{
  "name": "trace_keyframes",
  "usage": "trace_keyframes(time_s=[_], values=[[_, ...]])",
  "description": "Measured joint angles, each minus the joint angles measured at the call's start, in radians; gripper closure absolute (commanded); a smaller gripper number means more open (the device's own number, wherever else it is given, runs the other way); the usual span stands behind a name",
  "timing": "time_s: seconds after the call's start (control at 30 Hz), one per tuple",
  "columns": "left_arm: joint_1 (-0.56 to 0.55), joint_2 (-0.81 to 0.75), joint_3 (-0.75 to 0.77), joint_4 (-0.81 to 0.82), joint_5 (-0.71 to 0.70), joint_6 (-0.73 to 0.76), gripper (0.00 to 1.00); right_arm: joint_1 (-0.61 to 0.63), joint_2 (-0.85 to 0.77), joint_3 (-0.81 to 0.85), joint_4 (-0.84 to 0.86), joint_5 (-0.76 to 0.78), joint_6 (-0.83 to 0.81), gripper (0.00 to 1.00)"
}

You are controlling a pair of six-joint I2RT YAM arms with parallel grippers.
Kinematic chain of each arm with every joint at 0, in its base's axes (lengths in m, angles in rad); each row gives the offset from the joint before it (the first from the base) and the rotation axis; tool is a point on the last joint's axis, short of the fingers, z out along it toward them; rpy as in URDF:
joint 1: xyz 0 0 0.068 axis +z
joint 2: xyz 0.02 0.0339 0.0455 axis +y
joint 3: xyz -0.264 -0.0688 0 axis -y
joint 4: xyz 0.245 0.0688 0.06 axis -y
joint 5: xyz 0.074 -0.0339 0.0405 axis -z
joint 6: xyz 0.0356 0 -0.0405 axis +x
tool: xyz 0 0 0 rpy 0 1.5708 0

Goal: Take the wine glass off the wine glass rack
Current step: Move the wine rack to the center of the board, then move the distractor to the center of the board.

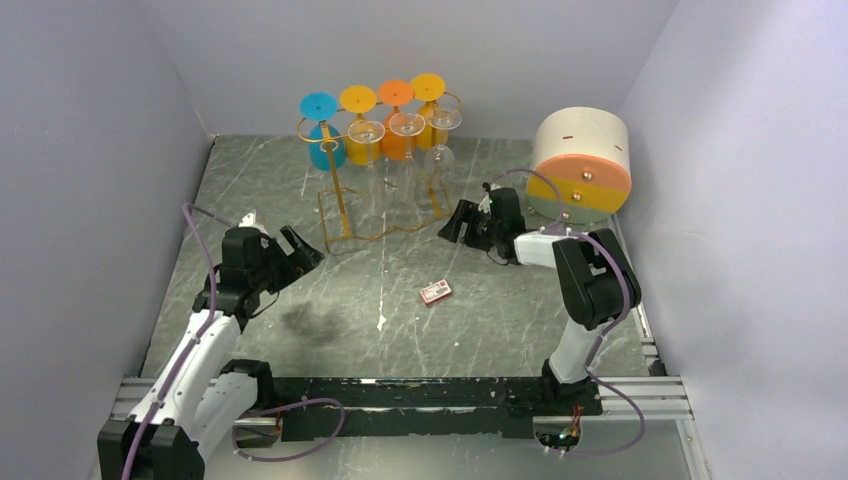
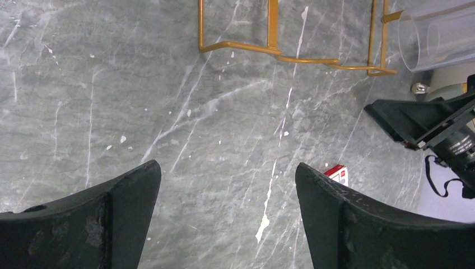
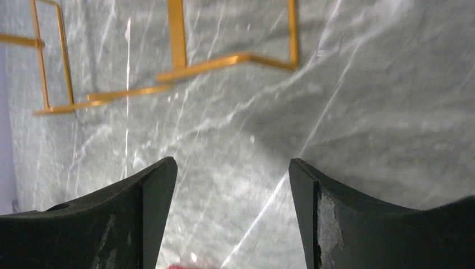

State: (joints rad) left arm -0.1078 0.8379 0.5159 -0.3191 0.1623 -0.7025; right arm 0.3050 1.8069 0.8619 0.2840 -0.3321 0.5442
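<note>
- The wine glass rack (image 1: 345, 205) stands at the far middle of the table (image 1: 500, 320). Seven wine glasses (image 1: 366, 135) hang from its top hooks, feet up and bowls down. That keeps them off the marble, so each glass probably has to slide out along its hook.
- The right gripper (image 1: 458, 222) sits low, just right of the rack's base, with its jaws spread and nothing between them. I judge it is lining up for the rightmost wine glass (image 1: 441, 125), the one closest to it.
- The left gripper (image 1: 290, 248) is near-left of the rack, also spread wide and empty, probably kept clear of the reach.
- Only the overhead view shows the glasses' coloured feet and the whole round drum (image 1: 580, 165) at the far right.
- The left wrist view adds a clear bowl (image 2: 437, 33) hanging beside the base wire, and a small red packet (image 2: 336, 172) past its finger. The right wrist view gives only blurred base wire and marble.
</note>
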Motion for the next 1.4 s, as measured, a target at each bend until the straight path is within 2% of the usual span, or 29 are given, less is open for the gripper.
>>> trace_keyframes(time_s=[0.27, 0.4, 0.43, 0.57, 0.77, 0.97, 1.1, 1.4], values=[[0.000, -0.040, 0.000, -0.029, -0.019, 0.008, 0.06, 0.121, -0.121, -0.183, 0.075, -0.009, 0.027, 0.22], [0.000, -0.056, 0.003, -0.043, -0.037, 0.013, 0.07, 0.178, -0.191, -0.261, 0.093, 0.041, 0.052, 0.20], [0.000, -0.056, 0.005, -0.049, -0.040, 0.015, 0.06, 0.181, -0.205, -0.269, 0.084, 0.046, 0.050, 0.23], [0.000, -0.059, 0.014, -0.067, -0.048, 0.022, 0.07, 0.198, -0.227, -0.251, 0.003, 0.063, 0.028, 0.21], [-0.001, -0.076, 0.026, -0.100, -0.075, 0.027, 0.07, 0.322, -0.279, -0.235, -0.126, 0.161, -0.005, 0.17], [-0.001, -0.133, 0.077, -0.180, -0.199, 0.014, 0.06, 0.334, -0.301, -0.097, -0.352, 0.291, -0.070, 0.17], [-0.001, -0.194, 0.097, -0.227, -0.267, 0.013, 0.07, 0.340, -0.304, -0.076, -0.363, 0.290, -0.066, 0.18], [-0.001, -0.273, 0.156, -0.306, -0.321, 0.014, 0.07, 0.374, -0.341, -0.233, -0.275, 0.262, 0.097, 0.21]])
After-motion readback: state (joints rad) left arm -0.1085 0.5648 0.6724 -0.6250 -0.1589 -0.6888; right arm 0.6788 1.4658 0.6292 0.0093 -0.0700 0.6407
